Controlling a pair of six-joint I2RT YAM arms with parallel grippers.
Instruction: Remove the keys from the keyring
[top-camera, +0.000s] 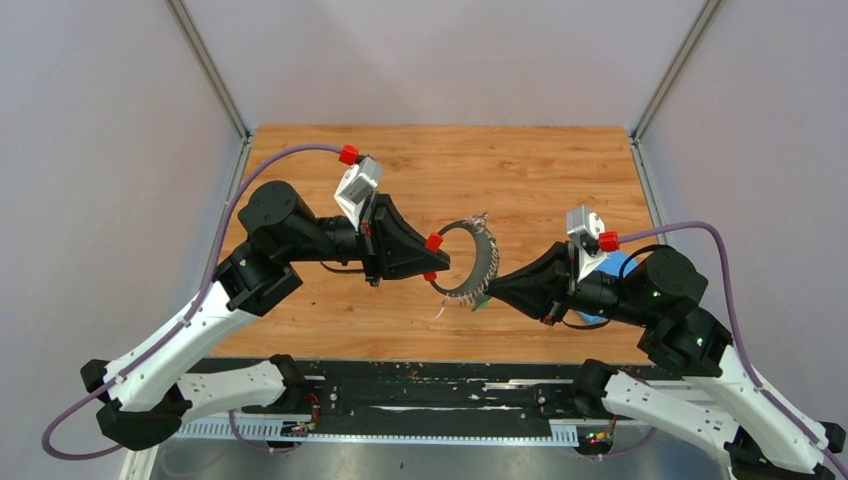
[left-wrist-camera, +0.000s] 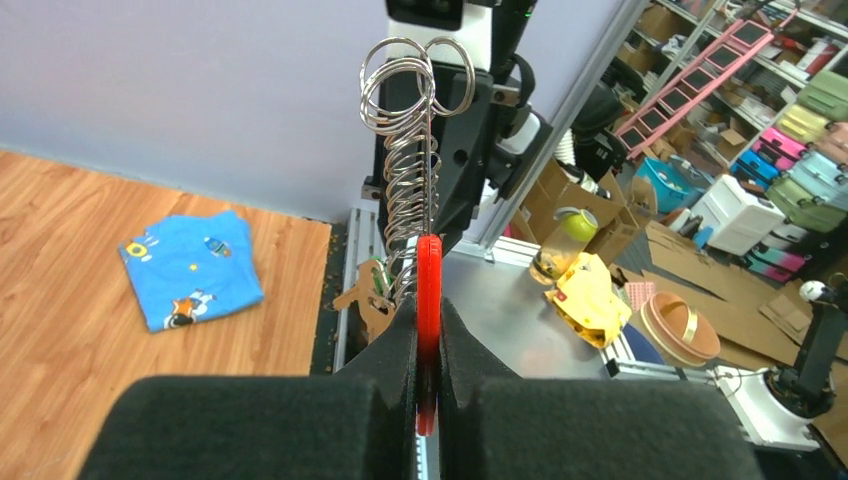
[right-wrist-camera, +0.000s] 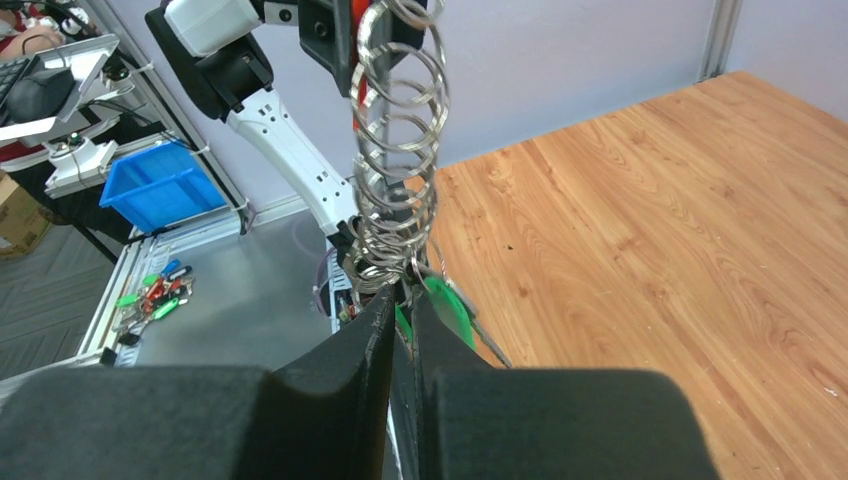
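- We see the left gripper pinching the red sleeve of the large silver toothed keyring, held above the wooden counter, mid-scene.
- The right gripper pinches a small green-headed key at the ring's near arc.

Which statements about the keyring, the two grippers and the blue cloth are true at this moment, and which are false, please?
1. The left gripper clamps the keyring by its red sleeve. True.
2. The keyring lies flat on the table. False: it is held up off the table between the two grippers.
3. The right gripper is closed on a green key. True.
4. The blue cloth hangs over the keyring. False: it lies on the table, apart from the ring.
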